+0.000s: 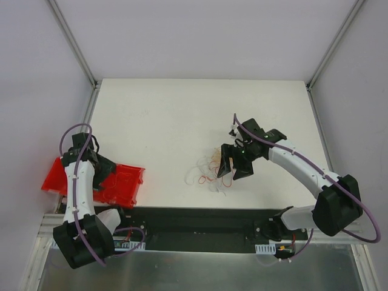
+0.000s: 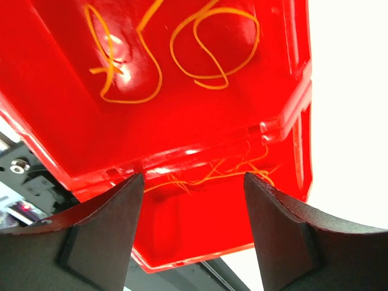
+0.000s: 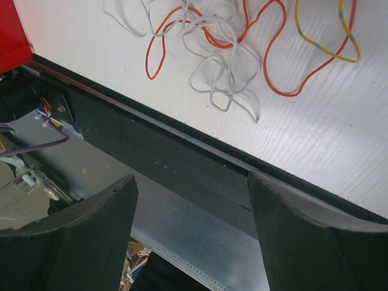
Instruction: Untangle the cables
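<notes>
While left fingers (image 2: pixel 100 236) and right fingers (image 3: pixel 79 239) gape wide, thin red, white, yellow cables (image 3: pixel 213 41) lie loosely curled.

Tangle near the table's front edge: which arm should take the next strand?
Right, probably. The right hand hangs open at the edge of the tangle; the left hand is open over the red bin at the left side of the table, well away.

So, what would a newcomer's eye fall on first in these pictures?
The bright red bin at the near left edge of the table stands out first; the open left gripper hangs over it, and orange-yellow strands lie inside. Next comes the small tangle of cables, red, whitish and yellow, near the table's front edge, beside the open right gripper.
</notes>
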Robot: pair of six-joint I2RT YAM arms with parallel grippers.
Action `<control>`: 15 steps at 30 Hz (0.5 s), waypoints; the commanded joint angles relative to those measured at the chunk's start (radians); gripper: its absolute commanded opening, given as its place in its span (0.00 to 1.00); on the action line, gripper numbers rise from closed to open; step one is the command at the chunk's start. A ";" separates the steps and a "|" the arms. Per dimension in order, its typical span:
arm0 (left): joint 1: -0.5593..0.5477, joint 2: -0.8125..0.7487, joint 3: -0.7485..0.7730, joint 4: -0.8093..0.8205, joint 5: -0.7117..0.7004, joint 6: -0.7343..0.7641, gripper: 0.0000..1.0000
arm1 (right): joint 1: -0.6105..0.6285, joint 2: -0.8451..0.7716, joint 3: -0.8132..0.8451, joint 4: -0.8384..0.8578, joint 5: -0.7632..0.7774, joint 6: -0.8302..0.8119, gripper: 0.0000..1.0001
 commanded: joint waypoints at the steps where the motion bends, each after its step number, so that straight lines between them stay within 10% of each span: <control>1: -0.051 -0.017 -0.074 -0.038 0.114 -0.086 0.66 | -0.005 -0.031 -0.014 0.022 -0.019 0.016 0.76; 15: -0.140 -0.042 -0.002 -0.107 0.014 -0.089 0.68 | -0.011 -0.099 -0.060 0.051 0.003 0.018 0.76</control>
